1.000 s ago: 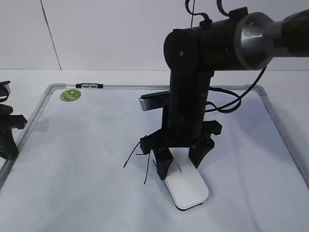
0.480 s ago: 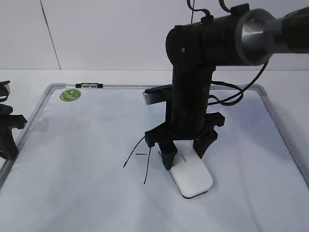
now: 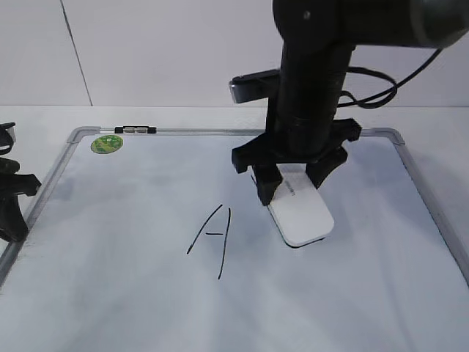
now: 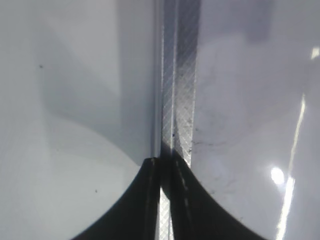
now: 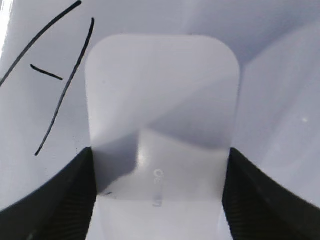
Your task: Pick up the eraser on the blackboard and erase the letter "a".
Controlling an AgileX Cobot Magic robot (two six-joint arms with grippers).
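Note:
My right gripper (image 3: 292,187) is shut on the white eraser (image 3: 306,216), fingers on its two long sides, over the middle of the blackboard (image 3: 110,220). In the right wrist view the eraser (image 5: 162,100) fills the space between the fingers of the right gripper (image 5: 157,190). A tall angular capital "A" (image 3: 212,238) in black marker lies just left of the eraser, uncovered; it also shows in the right wrist view (image 5: 55,85). No lowercase "a" shows in any view. My left gripper (image 3: 11,205) is shut and empty at the board's left edge, above the board's frame (image 4: 182,75).
A round green sticker (image 3: 107,144) and a small black-and-clear marker clip (image 3: 136,130) sit at the board's far left corner. The silver frame (image 3: 432,205) runs along the right side. The white table surrounds the board.
My right gripper has moved away from the front toward the back and right with the eraser in it. The capital "A", partly covered before, is now fully in view. The left arm has not moved.

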